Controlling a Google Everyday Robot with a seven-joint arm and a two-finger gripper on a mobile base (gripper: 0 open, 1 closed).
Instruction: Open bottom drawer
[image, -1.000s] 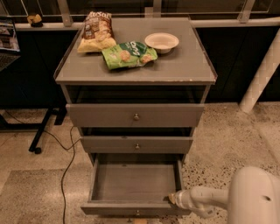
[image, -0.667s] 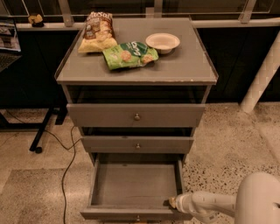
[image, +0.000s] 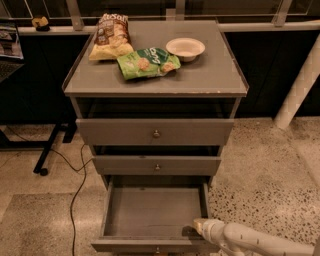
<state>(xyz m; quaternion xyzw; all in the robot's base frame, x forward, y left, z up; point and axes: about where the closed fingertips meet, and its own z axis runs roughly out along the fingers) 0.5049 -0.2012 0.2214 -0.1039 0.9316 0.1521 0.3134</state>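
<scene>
Camera view looks down on the bottom drawer (image: 150, 212), pulled well out at the cabinet's (image: 215, 80) foot, grey tray showing; gripper (image: 198, 226) sits at its front right inner corner, grip open or closed I cannot tell; green bag (image: 146, 62) and bowl (image: 185, 48) lie on top.

cabinet top (image: 210, 75): chip bag (image: 111, 37) sits back left, snack bag (image: 147, 62) just in front of it and a bit right, bowl (image: 185, 48) just behind the snack bag's right end
drawers: stacked under the top, so top drawer (image: 125, 132), then middle drawer (image: 125, 165), then bottom drawer (image: 150, 212) sticking out way past the other two
gripper (image: 197, 227): at the bottom drawer's front right corner, arm (image: 250, 240) running off to the lower right
floor: cable (image: 75, 190) left of the cabinet, pillar (image: 300, 85) off to the back right
</scene>
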